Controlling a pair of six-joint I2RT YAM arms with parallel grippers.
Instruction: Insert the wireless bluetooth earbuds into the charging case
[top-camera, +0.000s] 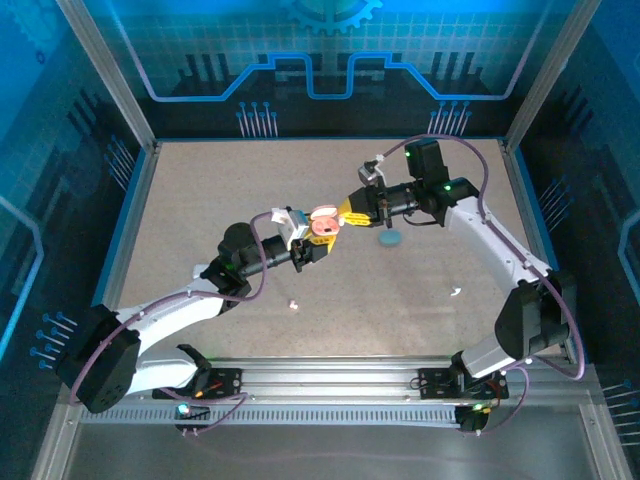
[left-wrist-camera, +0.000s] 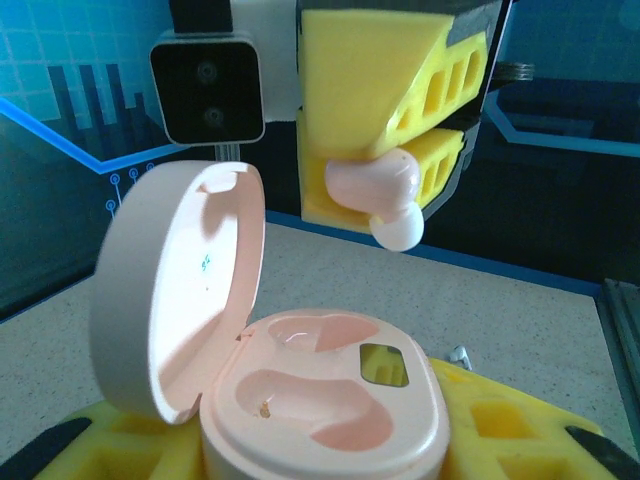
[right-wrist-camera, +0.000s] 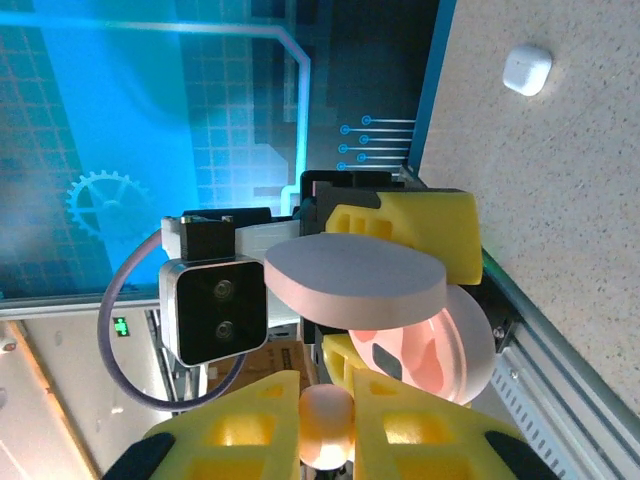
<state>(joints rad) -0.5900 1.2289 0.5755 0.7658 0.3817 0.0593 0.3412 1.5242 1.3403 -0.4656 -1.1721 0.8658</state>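
Two tight grips at mid-frame: open pink charging case (left-wrist-camera: 330, 400) clamped in left gripper (top-camera: 318, 242), pink earbud (left-wrist-camera: 375, 190) pinched in right gripper (top-camera: 346, 216) just above it.

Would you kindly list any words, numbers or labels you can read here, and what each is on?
Nothing can be read outright.
Blue marking inside the charging case lid: too small to read.
Green lit sign in the background: too blurred to read.
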